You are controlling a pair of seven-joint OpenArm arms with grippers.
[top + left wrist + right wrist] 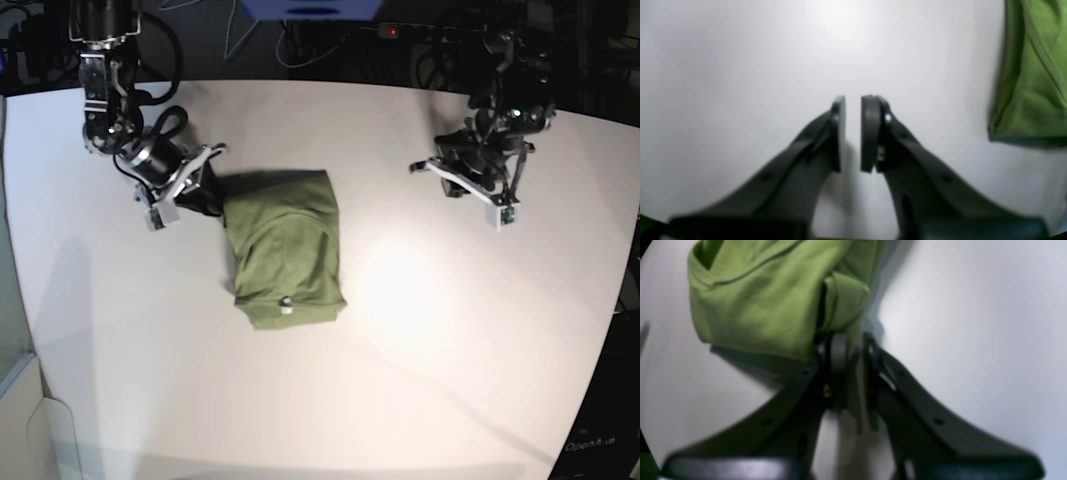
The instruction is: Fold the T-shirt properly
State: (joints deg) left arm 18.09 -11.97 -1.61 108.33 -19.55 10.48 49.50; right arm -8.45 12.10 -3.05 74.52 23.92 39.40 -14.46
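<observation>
bare white table (450,330) all round, folded T-shirt (285,250) the only obstacle

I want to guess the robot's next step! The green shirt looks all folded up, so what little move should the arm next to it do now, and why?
Probably the right gripper should keep hold of the T-shirt's edge and shift it a little to straighten it, before letting go. The shirt already lies as a neat folded packet on the table, and the jaws sit nearly closed right at its edge with cloth seen between them. The left gripper is already off to the side.

Table (420,340): white, smooth top. Bears one folded olive-green T-shirt (285,250) (small white tag showing), lying left of centre.
</observation>
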